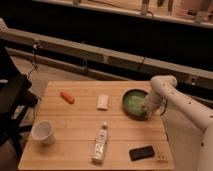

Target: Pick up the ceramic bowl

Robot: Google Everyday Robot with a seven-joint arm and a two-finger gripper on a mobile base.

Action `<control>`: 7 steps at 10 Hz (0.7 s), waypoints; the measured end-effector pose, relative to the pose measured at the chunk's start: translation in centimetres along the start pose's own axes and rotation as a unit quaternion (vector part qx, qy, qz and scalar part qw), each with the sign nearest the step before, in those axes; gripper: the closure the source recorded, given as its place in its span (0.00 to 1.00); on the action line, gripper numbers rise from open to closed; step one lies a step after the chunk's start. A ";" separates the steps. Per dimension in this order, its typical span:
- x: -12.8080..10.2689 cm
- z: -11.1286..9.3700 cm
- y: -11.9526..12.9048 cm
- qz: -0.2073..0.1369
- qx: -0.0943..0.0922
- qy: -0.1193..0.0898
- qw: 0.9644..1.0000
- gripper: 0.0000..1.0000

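The ceramic bowl (132,103) is round and shallow, dark green outside and lighter speckled green inside. It sits on the wooden table (75,122) near the far right edge. My white arm comes in from the right and bends down over the bowl. The gripper (146,110) is down at the bowl's right rim, reaching into or against it. The small white cup (43,132) stands at the table's front left, far from the gripper.
An orange carrot-like object (67,97) lies at the back left. A white rectangular block (102,102) lies in the middle. A bottle (100,144) lies on its side at the front. A black phone-like object (141,152) and a small tan piece (161,157) lie front right. A dark chair (12,105) stands left.
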State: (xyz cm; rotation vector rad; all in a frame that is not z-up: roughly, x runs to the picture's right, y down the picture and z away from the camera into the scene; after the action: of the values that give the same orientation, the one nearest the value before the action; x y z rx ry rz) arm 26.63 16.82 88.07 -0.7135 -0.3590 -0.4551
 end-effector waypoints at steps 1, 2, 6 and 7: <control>0.0 -0.2 0.0 0.000 -0.001 0.001 1.000 1.00; 0.1 -0.6 0.0 -0.001 -0.003 0.005 1.000 1.00; -0.1 -3.0 -0.5 -0.004 -0.001 0.007 1.000 1.00; -0.1 -2.9 -0.5 -0.004 -0.002 0.007 1.000 1.00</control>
State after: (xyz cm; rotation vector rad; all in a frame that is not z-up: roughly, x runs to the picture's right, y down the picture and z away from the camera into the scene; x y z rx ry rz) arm 26.75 14.51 86.22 -0.7120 -0.3473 -0.4680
